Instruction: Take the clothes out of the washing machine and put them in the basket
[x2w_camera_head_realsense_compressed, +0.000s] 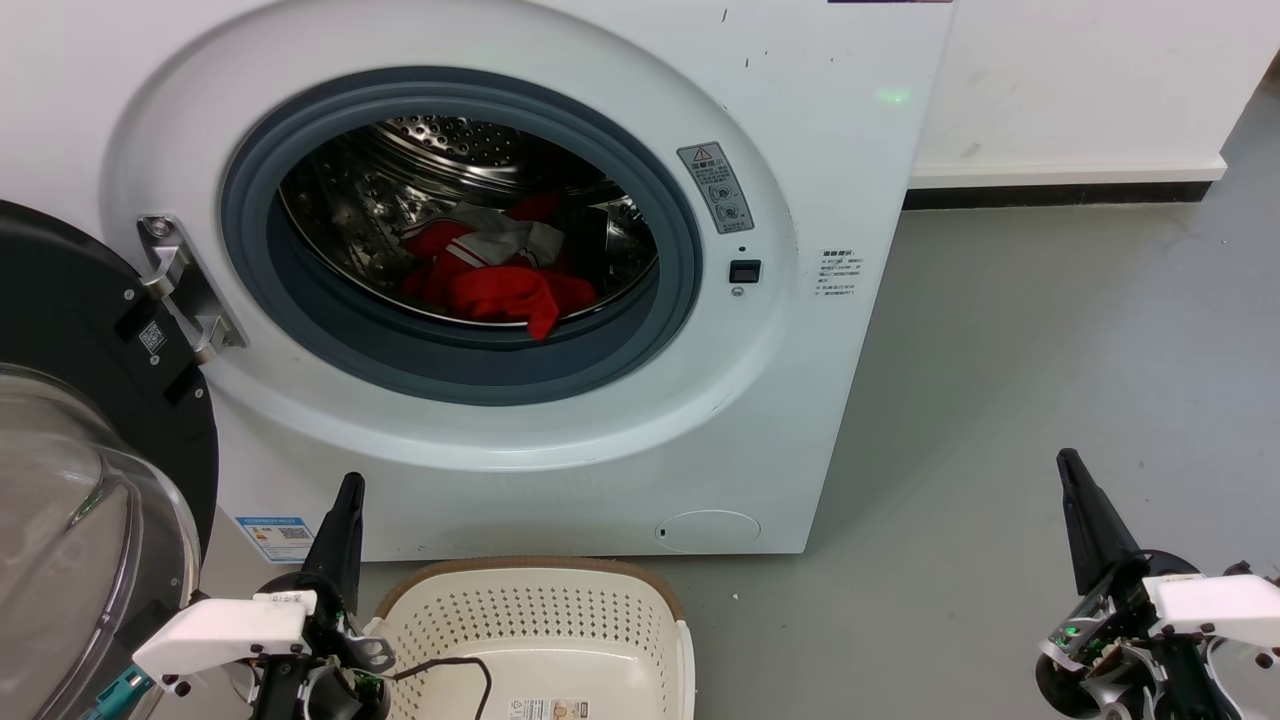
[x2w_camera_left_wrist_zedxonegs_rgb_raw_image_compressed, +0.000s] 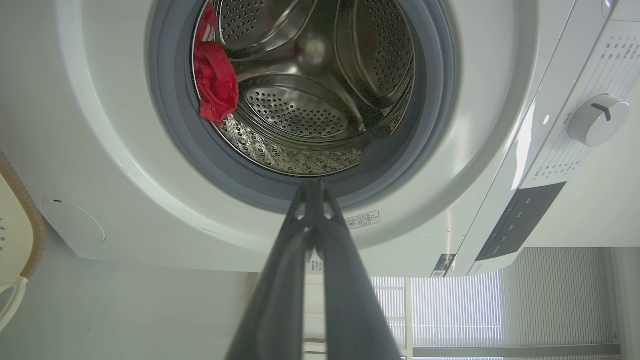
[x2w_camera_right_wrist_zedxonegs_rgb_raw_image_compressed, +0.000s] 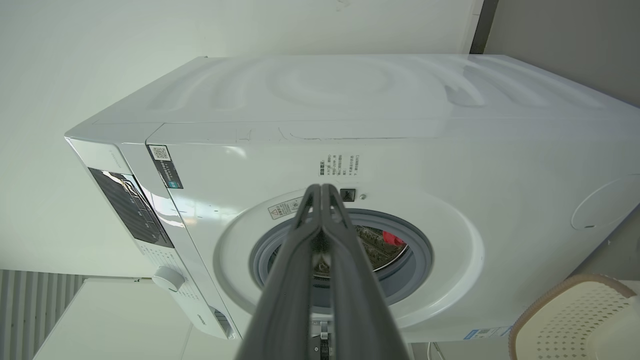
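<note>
Upper centre of my head view, the washing machine (x2w_camera_head_realsense_compressed: 850, 120) has its porthole (x2w_camera_head_realsense_compressed: 320, 340) unblocked, room to reach in. The open door (x2w_camera_head_realsense_compressed: 70, 330) crowds the left edge, just beside my left gripper (x2w_camera_head_realsense_compressed: 350, 490). The basket (x2w_camera_head_realsense_compressed: 530, 600) sits at bottom centre. On the right lies bare floor (x2w_camera_head_realsense_compressed: 1050, 350).

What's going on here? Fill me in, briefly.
A two-armed robot is set to unload laundry. The washing machine stands with its door swung open, and the red and white clothes lie in the drum, one red piece hanging over its front lip. The basket sits on the floor just before the machine, with no clothes visible in it. The left gripper and the right gripper are both shut on nothing, low in front of the machine, touching none of it.
</note>
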